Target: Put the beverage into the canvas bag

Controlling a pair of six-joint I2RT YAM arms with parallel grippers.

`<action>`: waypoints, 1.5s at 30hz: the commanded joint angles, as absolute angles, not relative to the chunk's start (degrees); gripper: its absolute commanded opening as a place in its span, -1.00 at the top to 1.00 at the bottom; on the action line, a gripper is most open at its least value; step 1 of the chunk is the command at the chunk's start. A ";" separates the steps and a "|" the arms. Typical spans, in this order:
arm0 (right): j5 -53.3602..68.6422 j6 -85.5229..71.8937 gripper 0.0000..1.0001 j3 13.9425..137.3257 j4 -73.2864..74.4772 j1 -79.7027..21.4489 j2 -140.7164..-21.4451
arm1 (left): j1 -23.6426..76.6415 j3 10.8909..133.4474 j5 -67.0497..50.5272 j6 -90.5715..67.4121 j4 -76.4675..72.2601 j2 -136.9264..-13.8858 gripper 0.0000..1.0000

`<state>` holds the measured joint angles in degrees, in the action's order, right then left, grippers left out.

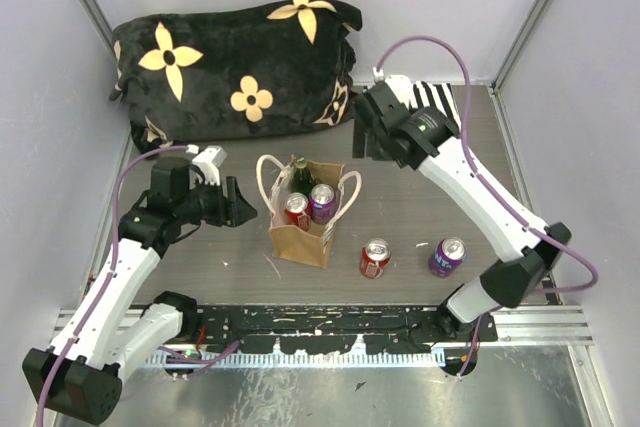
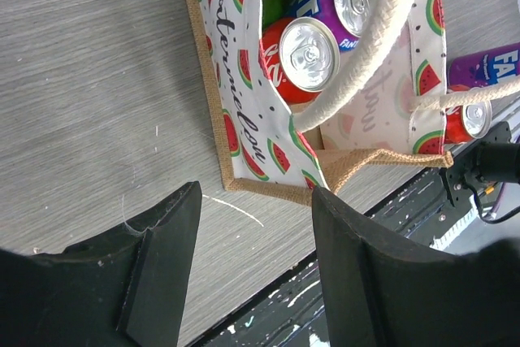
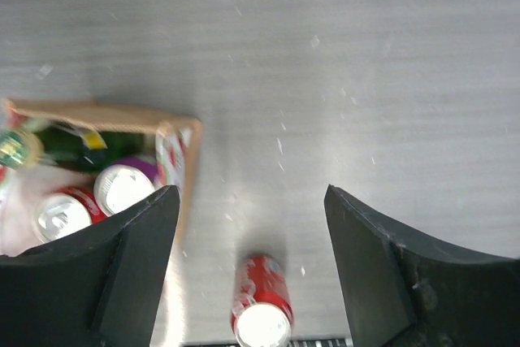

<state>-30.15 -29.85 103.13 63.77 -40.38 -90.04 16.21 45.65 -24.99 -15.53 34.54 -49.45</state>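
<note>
Holds left gripper (image 2: 256,201) open and empty just beside the canvas bag (image 1: 300,237) at the middle of the table (image 1: 420,207), likely to steady it, right gripper (image 3: 250,197) likewise open and empty, seemingly aimed at the red can (image 1: 374,258) near the front edge, purple can (image 1: 446,256) to its right

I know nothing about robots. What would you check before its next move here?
1. Left gripper open and empty: ok.
2. Right gripper open and empty: ok.
3. Canvas bag upright with its mouth open: ok.
4. Loose red can upright on the table, apart from the bag: ok.
5. Loose purple can upright, apart from the red one: ok.
6. Room left in the bag: cannot tell. A bagged red can, a bagged purple can and a green bottle already sit inside.
</note>
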 commanded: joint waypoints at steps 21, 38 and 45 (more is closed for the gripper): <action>-1.82 -44.03 -0.59 64.80 62.63 -42.97 -75.36 | 15.91 46.73 -27.96 -12.14 34.98 -52.87 -0.26; -4.92 -44.32 0.41 59.98 62.91 -43.95 -75.87 | 15.91 46.10 -27.82 -14.11 33.83 -52.67 -0.26; -11.48 -43.40 0.98 69.85 67.14 -43.28 -77.38 | 16.01 46.32 -27.97 -14.29 33.25 -53.21 -0.25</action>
<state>-5.50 -44.01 61.17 64.60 -43.79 -77.08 16.21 45.65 -26.59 -13.80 34.68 -53.10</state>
